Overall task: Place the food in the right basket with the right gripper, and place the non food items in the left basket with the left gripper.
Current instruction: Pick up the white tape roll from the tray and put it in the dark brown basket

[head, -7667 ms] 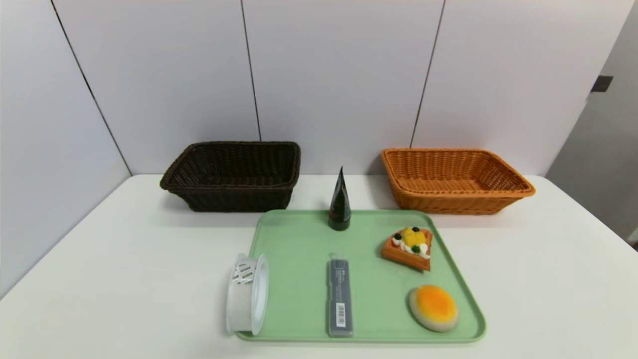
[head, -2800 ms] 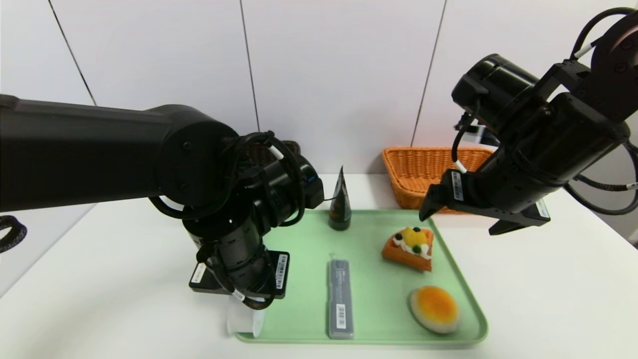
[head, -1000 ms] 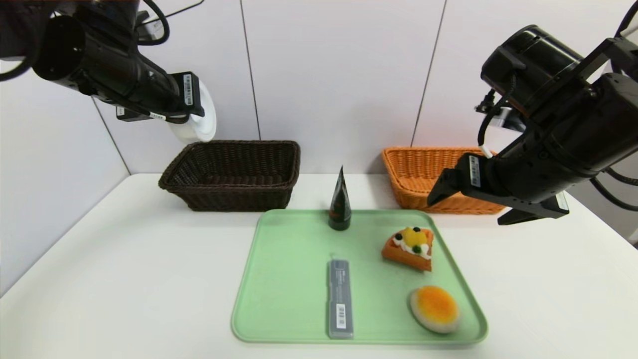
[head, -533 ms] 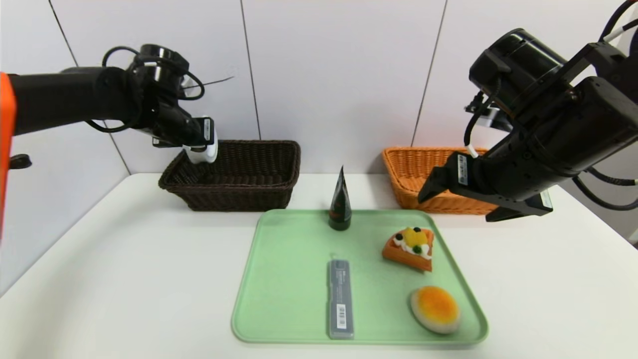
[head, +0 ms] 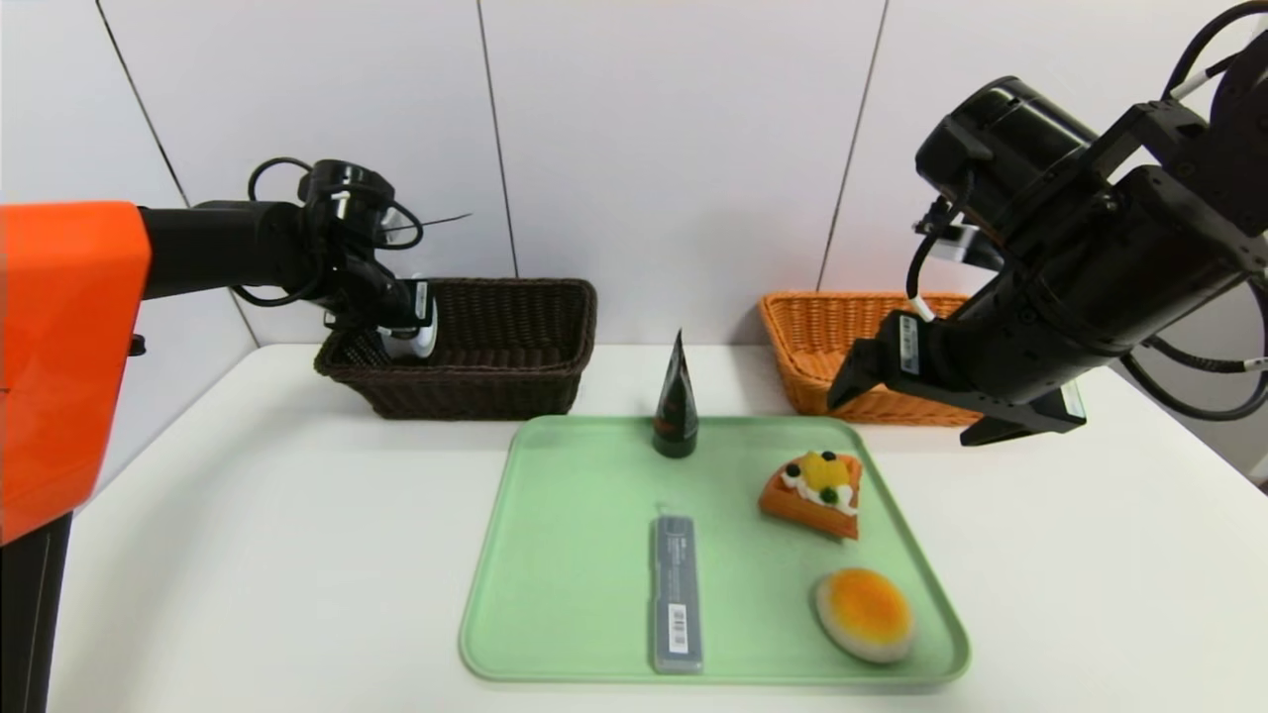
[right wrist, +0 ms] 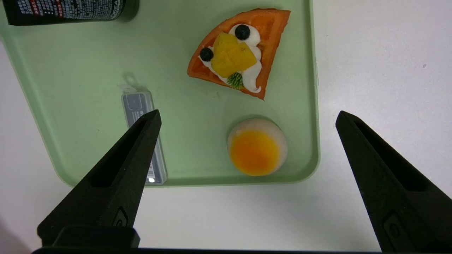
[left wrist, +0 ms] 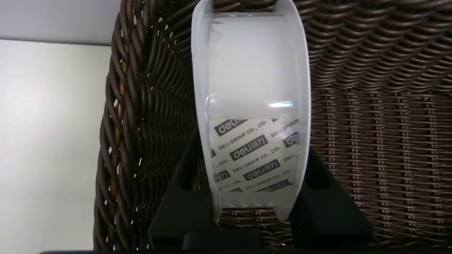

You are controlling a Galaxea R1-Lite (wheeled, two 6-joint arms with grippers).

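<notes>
Left wrist view: translucent tape roll (left wrist: 252, 106)

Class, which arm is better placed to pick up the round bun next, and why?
The right, I judge: its gripper hangs open and unladen above the bun's side of the tray, while the left gripper holds the tape roll at the dark basket.

Bright, diffuse light; glare on tape roll (left wrist: 252, 106) (overhead, perhaps)

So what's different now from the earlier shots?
The left tool gripped the tape roll and carried it off the tray's left edge into the dark basket. The right tool came in, open. Case, tube, waffle and bun stayed put.
</notes>
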